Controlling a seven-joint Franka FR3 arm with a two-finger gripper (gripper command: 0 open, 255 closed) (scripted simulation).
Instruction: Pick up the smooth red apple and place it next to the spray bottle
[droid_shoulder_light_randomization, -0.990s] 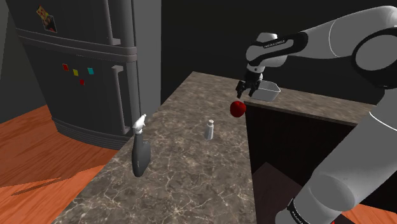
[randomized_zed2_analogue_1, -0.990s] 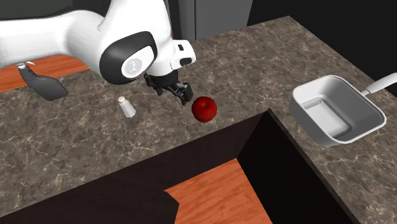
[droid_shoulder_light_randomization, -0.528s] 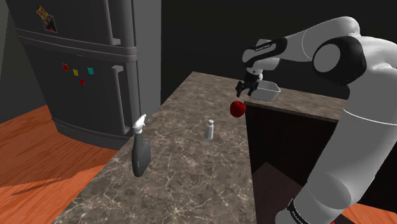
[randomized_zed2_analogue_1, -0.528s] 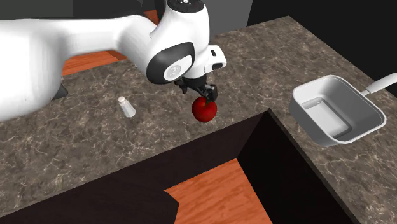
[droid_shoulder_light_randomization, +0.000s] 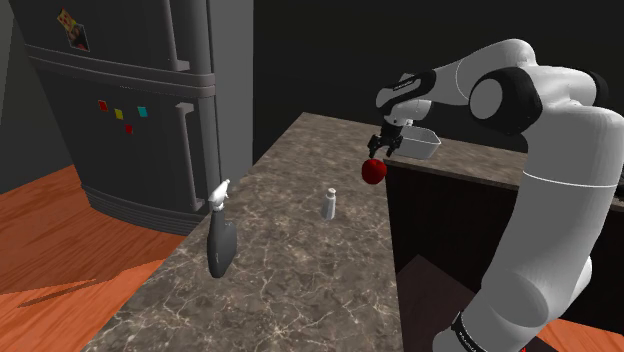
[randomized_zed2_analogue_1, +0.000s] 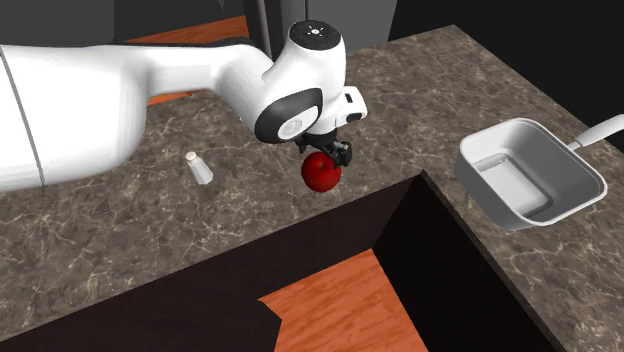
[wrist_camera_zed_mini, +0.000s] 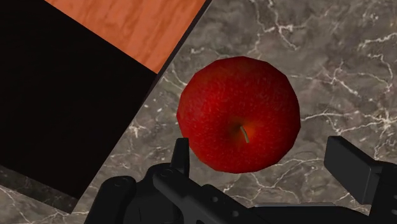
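Standing near the worktop's (droid_shoulder_light_randomization: 290, 270) edge at the shoulder view's left, the spray bottle (droid_shoulder_light_randomization: 220, 238) is dark grey below and white at its head. Bare veined stone, mottled brown-grey, lies open between it and a small white shaker (droid_shoulder_light_randomization: 329, 203) mid-worktop. The glossy, rounded red apple (droid_shoulder_light_randomization: 374, 171) rests just beside the worktop's inner edge, where a black area (wrist_camera_zed_mini: 57, 102) and orange wood floor (wrist_camera_zed_mini: 133, 28) open below. The gripper (droid_shoulder_light_randomization: 385, 148) hangs directly over the apple, fingers (wrist_camera_zed_mini: 348, 167) spread wide to either side, clasping nothing. A white rectangular pan (droid_shoulder_light_randomization: 421, 143) with rounded corners sits beyond, near the far edge
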